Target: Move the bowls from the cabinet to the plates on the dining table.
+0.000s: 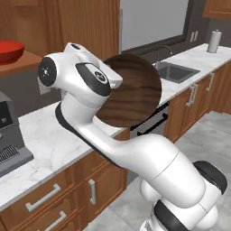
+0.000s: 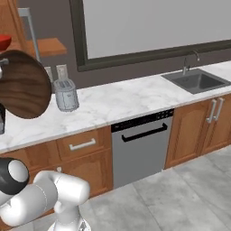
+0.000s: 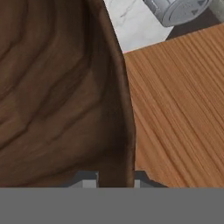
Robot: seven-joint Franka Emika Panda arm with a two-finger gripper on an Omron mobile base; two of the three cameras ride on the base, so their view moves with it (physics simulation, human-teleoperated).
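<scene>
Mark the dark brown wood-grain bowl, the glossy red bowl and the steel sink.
dark brown wood-grain bowl [image 1: 135, 92], left base view, underside centre.
glossy red bowl [image 1: 9, 51], left base view, outer wall.
steel sink [image 2: 198, 81], right base view, basin floor.

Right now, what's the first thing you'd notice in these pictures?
The big brown wooden bowl jumps out: the gripper pinches its rim and holds it on edge in the air, above the marble counter. Next, the shiny red bowl sitting on a wooden shelf at the upper left of the left base view.

You see: dark brown wood-grain bowl [image 1: 133, 90]; glossy red bowl [image 1: 10, 50]; white grey-veined marble table [image 2: 122, 101]; brown wooden cabinet [image 1: 67, 22].
</scene>
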